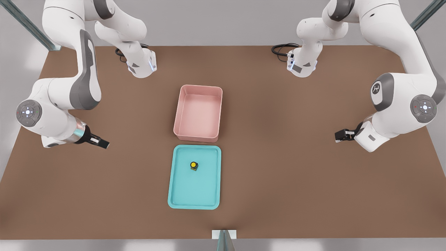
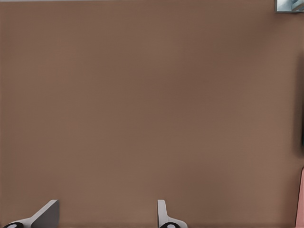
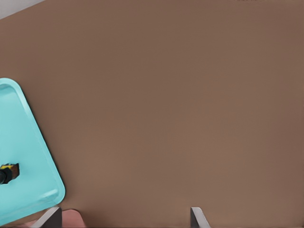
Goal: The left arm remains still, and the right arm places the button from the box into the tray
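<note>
Matte brown table (image 1: pixel 313 174); round-capped button (image 1: pixel 194 165) in shallow turquoise tray (image 1: pixel 176 195); gripper (image 1: pixel 101 142) spread, well aside.

No readable txt, nos. or brand names anywhere; only a small white logo (image 1: pixel 376 88), illegible.

Brown table (image 1: pixel 296 181); pale pink box (image 1: pixel 198 134); turquoise tray (image 1: pixel 195 190); yellow-capped black button (image 1: pixel 193 165); white arm with grey bands (image 1: pixel 62 101), black gripper (image 1: pixel 103 142).
</note>
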You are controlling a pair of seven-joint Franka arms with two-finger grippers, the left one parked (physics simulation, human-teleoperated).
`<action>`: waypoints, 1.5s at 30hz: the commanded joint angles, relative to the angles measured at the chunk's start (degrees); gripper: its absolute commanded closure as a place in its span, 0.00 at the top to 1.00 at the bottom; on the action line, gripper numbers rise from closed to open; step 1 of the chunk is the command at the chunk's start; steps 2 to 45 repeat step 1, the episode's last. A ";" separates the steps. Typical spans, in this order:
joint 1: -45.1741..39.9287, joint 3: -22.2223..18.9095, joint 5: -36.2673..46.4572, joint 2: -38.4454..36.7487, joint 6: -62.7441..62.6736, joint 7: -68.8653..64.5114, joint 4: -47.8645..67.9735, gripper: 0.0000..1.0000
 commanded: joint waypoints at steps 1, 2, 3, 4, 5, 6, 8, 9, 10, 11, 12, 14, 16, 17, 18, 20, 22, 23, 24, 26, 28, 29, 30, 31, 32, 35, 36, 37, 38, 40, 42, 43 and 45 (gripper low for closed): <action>-0.21 -0.08 -0.75 -0.05 -2.17 -22.84 0.07 1.00; -0.21 -0.08 -0.75 -0.05 -2.17 -22.84 0.07 1.00; -0.21 -0.08 -0.75 -0.05 -2.17 -22.84 0.07 1.00; -0.21 -0.08 -0.75 -0.05 -2.17 -22.84 0.07 1.00; -0.21 -0.08 -0.75 -0.05 -2.17 -22.84 0.07 1.00; -0.21 -0.08 -0.75 -0.05 -2.17 -22.84 0.07 1.00; -0.21 -0.08 -0.75 -0.05 -2.17 -22.84 0.07 1.00; -0.21 -0.08 -0.75 -0.05 -2.17 -22.84 0.07 1.00; -0.21 -0.08 -0.75 -0.05 -2.17 -22.84 0.07 1.00; -0.21 -0.08 -0.75 -0.05 -2.17 -22.84 0.07 1.00; -0.21 -0.08 -0.75 -0.05 -2.17 -22.84 0.07 1.00; -0.21 -0.08 -0.75 -0.05 -2.17 -22.84 0.07 1.00; -0.21 -0.08 -0.75 -0.05 -2.17 -22.84 0.07 1.00; -0.21 -0.08 -0.75 -0.05 -2.17 -22.84 0.07 1.00; -0.21 -0.08 -0.75 -0.05 -2.17 -22.84 0.07 1.00; -0.21 -0.08 -0.75 -0.05 -2.17 -22.84 0.07 1.00; -0.21 -0.08 -0.75 -0.05 -2.17 -22.84 0.07 1.00; -0.21 -0.08 -0.75 -0.05 -2.17 -22.84 0.07 1.00; -0.21 -0.08 -0.75 -0.05 -2.17 -22.84 0.07 1.00; -0.21 -0.08 -0.75 -0.05 -2.17 -22.84 0.07 1.00; -0.21 -0.08 -0.75 -0.05 -2.17 -22.84 0.07 1.00; -0.21 -0.08 -0.75 -0.05 -2.17 -22.84 0.07 1.00; -0.21 -0.08 -0.75 -0.05 -2.17 -22.84 0.07 1.00; -0.21 -0.08 -0.75 -0.05 -2.17 -22.84 0.07 1.00; -0.21 -0.08 -0.75 -0.05 -2.17 -22.84 0.07 1.00; -0.21 -0.08 -0.75 -0.05 -2.17 -22.84 0.07 1.00; -0.21 -0.08 -0.75 -0.05 -2.17 -22.84 0.07 1.00; -0.21 -0.08 -0.75 -0.05 -2.17 -22.84 0.07 1.00; -0.21 -0.08 -0.75 -0.05 -2.17 -22.84 0.07 1.00; -0.21 -0.08 -0.75 -0.05 -2.17 -22.84 0.07 1.00; -0.21 -0.08 -0.75 -0.05 -2.17 -22.84 0.07 1.00; -0.21 -0.08 -0.75 -0.05 -2.17 -22.84 0.07 1.00; -0.21 -0.08 -0.75 -0.05 -2.17 -22.84 0.07 1.00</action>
